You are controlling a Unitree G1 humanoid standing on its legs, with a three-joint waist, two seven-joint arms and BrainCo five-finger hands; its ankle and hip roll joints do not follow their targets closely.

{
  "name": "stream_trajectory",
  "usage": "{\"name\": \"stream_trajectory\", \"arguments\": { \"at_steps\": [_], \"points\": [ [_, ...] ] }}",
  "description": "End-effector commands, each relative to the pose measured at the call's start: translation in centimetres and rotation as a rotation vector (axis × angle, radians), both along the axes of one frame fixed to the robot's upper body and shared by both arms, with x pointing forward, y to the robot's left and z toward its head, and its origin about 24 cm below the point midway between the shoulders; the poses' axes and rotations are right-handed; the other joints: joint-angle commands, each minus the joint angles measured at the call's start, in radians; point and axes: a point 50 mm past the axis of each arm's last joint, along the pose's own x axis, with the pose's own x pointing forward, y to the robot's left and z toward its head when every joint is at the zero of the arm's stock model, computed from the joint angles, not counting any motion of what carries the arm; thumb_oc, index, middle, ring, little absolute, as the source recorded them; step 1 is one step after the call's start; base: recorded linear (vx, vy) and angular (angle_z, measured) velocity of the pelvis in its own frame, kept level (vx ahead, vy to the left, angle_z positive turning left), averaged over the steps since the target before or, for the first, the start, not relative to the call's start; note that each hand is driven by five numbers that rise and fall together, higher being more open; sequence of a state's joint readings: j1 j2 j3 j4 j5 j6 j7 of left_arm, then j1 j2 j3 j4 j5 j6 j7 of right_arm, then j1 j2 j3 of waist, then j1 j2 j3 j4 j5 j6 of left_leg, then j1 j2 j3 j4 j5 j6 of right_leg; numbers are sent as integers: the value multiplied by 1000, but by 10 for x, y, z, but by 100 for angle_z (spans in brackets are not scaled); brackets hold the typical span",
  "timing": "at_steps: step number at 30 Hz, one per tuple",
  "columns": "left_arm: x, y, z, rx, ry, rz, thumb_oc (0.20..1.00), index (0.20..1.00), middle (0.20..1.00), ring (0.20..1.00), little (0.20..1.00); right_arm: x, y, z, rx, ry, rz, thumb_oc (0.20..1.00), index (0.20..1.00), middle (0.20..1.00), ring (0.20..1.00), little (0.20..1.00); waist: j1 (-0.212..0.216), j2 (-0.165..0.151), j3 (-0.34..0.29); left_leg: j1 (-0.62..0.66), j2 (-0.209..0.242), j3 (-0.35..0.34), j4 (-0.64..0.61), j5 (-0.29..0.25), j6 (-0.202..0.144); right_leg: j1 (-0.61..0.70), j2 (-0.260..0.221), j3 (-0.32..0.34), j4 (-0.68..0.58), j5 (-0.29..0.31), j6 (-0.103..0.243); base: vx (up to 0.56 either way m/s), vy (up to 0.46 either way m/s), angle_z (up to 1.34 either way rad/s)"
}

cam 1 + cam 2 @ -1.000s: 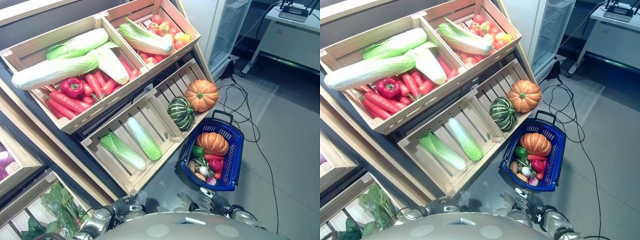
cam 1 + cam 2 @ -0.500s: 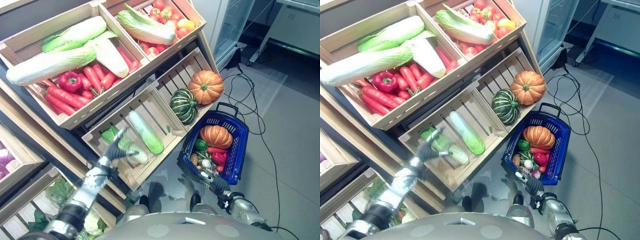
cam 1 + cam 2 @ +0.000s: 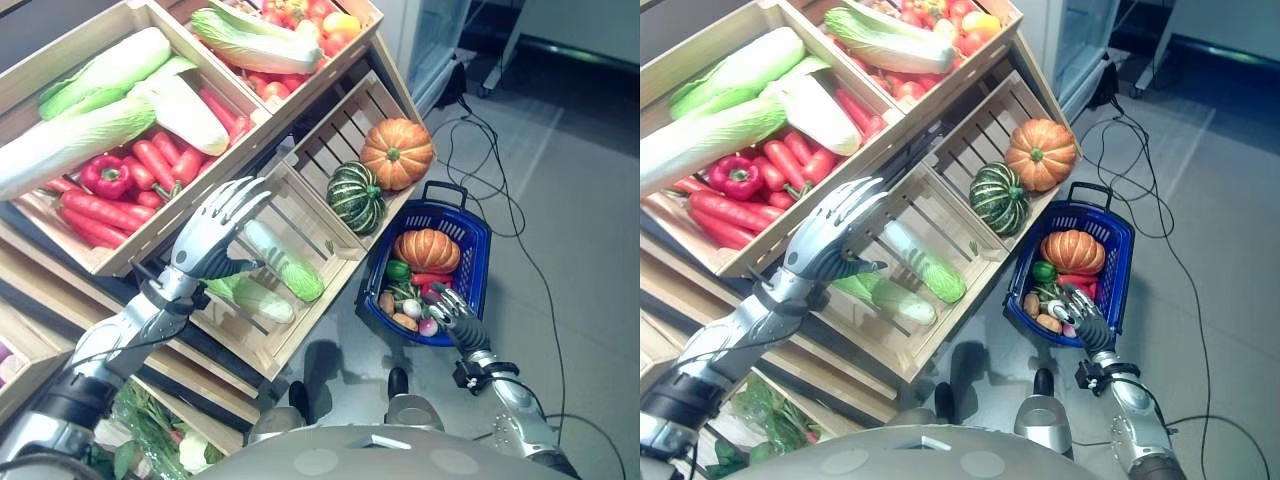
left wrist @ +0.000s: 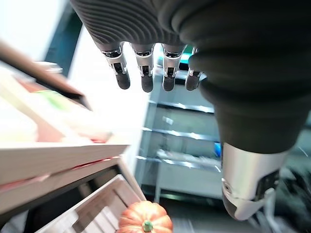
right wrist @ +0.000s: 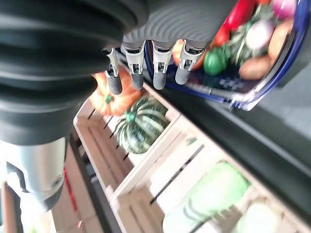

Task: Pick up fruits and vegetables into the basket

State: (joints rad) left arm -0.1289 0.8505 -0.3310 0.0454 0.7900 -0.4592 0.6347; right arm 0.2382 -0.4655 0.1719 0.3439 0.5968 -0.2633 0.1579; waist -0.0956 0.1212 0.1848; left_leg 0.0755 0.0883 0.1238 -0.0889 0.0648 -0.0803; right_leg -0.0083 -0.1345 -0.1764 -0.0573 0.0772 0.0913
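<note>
- Left eye view: the blue basket [image 3: 474, 262] stands on the grey floor [image 3: 580, 250] beside the wooden rack, already holding an orange pumpkin [image 3: 424, 250], a green pepper [image 3: 396, 270], red peppers and small round vegetables.
- Just above the basket, the lower right crate [image 3: 335, 140] holds a second orange pumpkin [image 3: 396, 154] touching a dark green striped squash [image 3: 356, 196].
- Next crate over [image 3: 300, 330] holds two pale green cabbages [image 3: 283, 260], lying side by side.
- Left hand [image 3: 212, 238] hovers over that crate above the cabbages, fingers straight and fanned wide, holding nothing.
- Right hand [image 3: 452, 316] sits low at the basket's near rim, fingers extended and relaxed, empty.
- Upper crates carry long napa cabbages [image 3: 90, 130], red carrots [image 3: 150, 165], a red bell pepper [image 3: 106, 176], and, further along, tomatoes [image 3: 310, 15] with another cabbage.
</note>
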Motion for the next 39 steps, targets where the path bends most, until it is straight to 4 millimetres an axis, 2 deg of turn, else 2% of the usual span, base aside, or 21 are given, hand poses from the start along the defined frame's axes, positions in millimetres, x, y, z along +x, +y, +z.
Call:
{"name": "stream_trajectory", "arguments": {
  "at_steps": [1, 4, 11, 17, 21, 25, 26, 28, 29, 35, 39],
  "points": [
    [30, 1, 48, 106, -276, 33, 1000, 1000, 1000, 1000, 1000, 36, 6, 45, -83, -201, 84, 1000, 1000, 1000, 1000, 1000, -81, -13, 72, -62, 2, 38, 103, -112, 10, -99, -89, 39, 218, -154, 59, -120, 150, -22],
    [45, 2, 62, 216, -340, 53, 1000, 1000, 1000, 1000, 1000, 48, 4, 61, -129, -244, 90, 1000, 1000, 1000, 1000, 1000, -125, 9, 127, -97, -4, 62, 118, -105, 6, -165, -85, 76, 258, -165, 58, -122, 118, -21],
    [72, 9, 74, 374, -349, 168, 1000, 1000, 1000, 1000, 1000, 61, -8, 84, -175, -313, 38, 1000, 1000, 1000, 1000, 1000, -192, 33, 220, -154, -17, 98, 149, -100, -1, -263, -78, 129, 308, -171, 55, -70, 73, -22],
    [100, 26, 71, 510, -255, 311, 1000, 1000, 1000, 1000, 1000, 76, -10, 110, -158, -409, 21, 1000, 1000, 1000, 1000, 1000, -233, 28, 296, -258, -20, 131, 240, -111, -2, -379, -68, 168, 366, -162, 47, -74, 21, -15],
    [110, 38, 65, 511, -143, 401, 1000, 1000, 1000, 1000, 1000, 80, -9, 120, -128, -444, 30, 1000, 1000, 1000, 1000, 1000, -250, 19, 333, -315, -19, 142, 299, -123, -1, -438, -63, 183, 408, -166, 41, -39, 5, -5],
    [115, 51, 49, 483, 42, 493, 1000, 1000, 1000, 1000, 1000, 79, -8, 121, -105, -452, 34, 1000, 1000, 1000, 1000, 1000, -254, 17, 335, -375, -20, 151, 334, -124, 1, -498, -59, 190, 437, -167, 37, -17, 7, 4],
    [116, 57, 38, 445, 166, 543, 1000, 1000, 1000, 1000, 1000, 79, -7, 122, -91, -458, 38, 1000, 1000, 1000, 1000, 1000, -254, 17, 335, -402, -20, 154, 348, -123, 2, -524, -57, 194, 449, -167, 34, 0, 0, 0],
    [116, 60, 28, 394, 284, 570, 1000, 1000, 1000, 1000, 1000, 78, -7, 123, -84, -460, 40, 1000, 1000, 1000, 1000, 1000, -254, 19, 335, -421, -22, 154, 359, -123, 2, -542, -56, 199, 457, -168, 32, 0, 0, 0],
    [114, 63, 12, 341, 396, 597, 1000, 1000, 1000, 1000, 1000, 78, -6, 124, -80, -460, 43, 1000, 1000, 1000, 1000, 1000, -253, 21, 335, -434, -22, 155, 366, -121, 3, -555, -55, 204, 464, -167, 32, 1, 25, -3],
    [104, 71, -26, 313, 588, 657, 1000, 1000, 1000, 1000, 1000, 79, -2, 130, -83, -471, 63, 1000, 1000, 1000, 1000, 1000, -254, 36, 335, -461, -31, 159, 376, -116, 3, -585, -57, 213, 474, -168, 30, 7, 52, -4],
    [96, 78, -42, 327, 590, 698, 1000, 1000, 1000, 1000, 1000, 81, -4, 132, -93, -470, 65, 1000, 1000, 1000, 1000, 1000, -256, 46, 335, -477, -32, 169, 384, -113, -1, -603, -62, 221, 477, -167, 30, 25, 81, -4]
  ]
}}
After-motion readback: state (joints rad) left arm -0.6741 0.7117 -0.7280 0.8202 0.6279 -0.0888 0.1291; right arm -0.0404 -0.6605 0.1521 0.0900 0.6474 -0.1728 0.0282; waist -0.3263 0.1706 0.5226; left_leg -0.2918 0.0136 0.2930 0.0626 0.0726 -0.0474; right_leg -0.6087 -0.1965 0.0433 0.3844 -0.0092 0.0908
